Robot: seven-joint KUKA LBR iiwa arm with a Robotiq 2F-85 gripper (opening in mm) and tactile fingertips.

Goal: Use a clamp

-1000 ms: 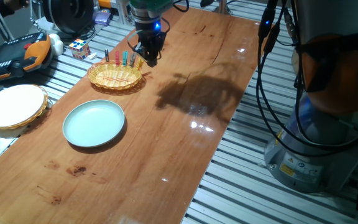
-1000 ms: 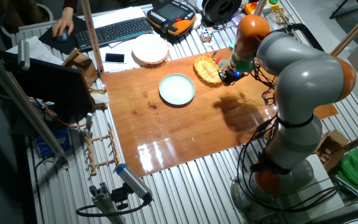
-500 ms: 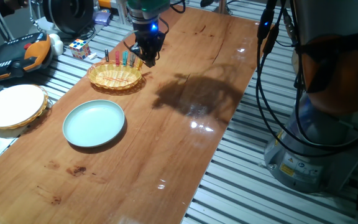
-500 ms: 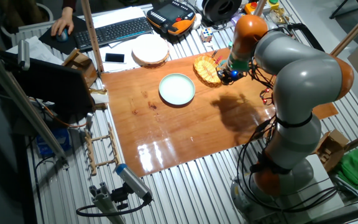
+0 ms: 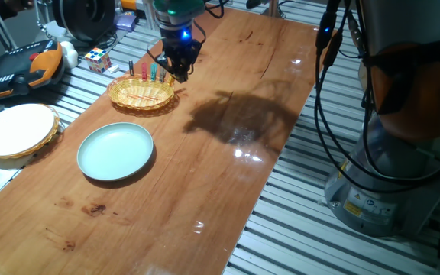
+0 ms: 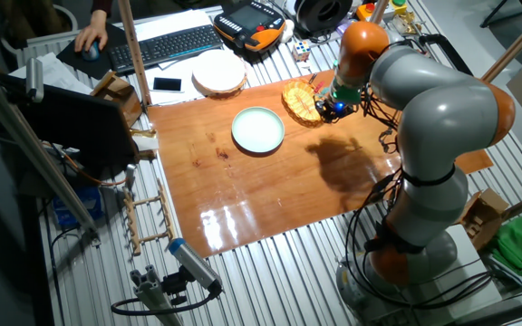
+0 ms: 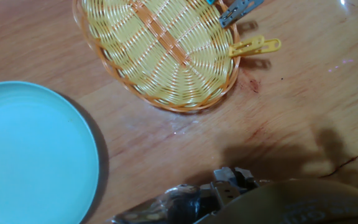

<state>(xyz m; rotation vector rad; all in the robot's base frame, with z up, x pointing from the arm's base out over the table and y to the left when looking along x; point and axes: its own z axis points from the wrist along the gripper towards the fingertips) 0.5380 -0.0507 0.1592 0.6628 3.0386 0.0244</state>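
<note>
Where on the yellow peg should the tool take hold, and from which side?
Probably the free tail of the yellow peg, the two handle ends sticking out past the rim of the wicker basket over bare table. Its jaws are clipped on the rim, so coming from the table side, away from the basket, and pinching the handles together should open it. The tool hangs nearby.

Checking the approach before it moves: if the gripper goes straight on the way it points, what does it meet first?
Probably the yellow clamp on the basket rim, or bare table beside it; depth is unclear.
</note>
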